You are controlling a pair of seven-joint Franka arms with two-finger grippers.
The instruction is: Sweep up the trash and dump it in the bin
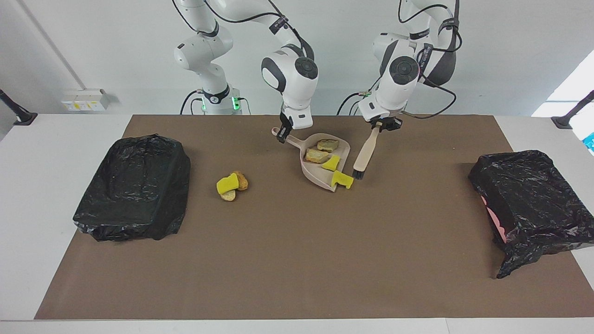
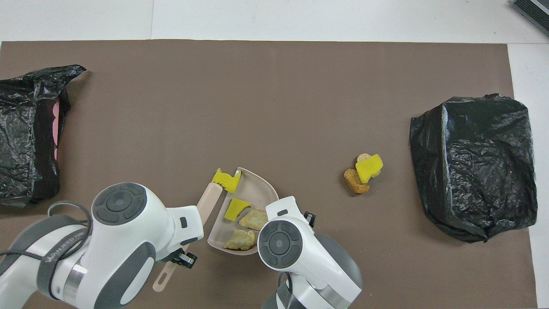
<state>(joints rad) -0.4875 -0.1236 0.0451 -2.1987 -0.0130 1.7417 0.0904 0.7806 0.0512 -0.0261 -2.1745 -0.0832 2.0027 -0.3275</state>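
A: Where is the trash point(image 1: 328, 157)?

B: Two tan chunks and one yellow piece lie in the beige dustpan point(image 1: 312, 171); a second yellow piece point(image 1: 342, 179) sits at its open lip, just beside the brush point(image 1: 363, 155) bristles, possibly touching them. Three more scraps point(image 1: 231, 185) are heaped on the brown mat point(image 1: 297, 260), toward the right arm's end of the worktop point(image 1: 51, 139).

A: And the fingers?

B: The right gripper point(image 1: 284, 130) has its fingers clamped on the dustpan handle. The left gripper point(image 1: 384, 124) grips the brush handle, the brush slanting down to the mat.

A: The bins?

B: A black-bagged bin at each end point(image 1: 134, 185) point(image 1: 529, 204)
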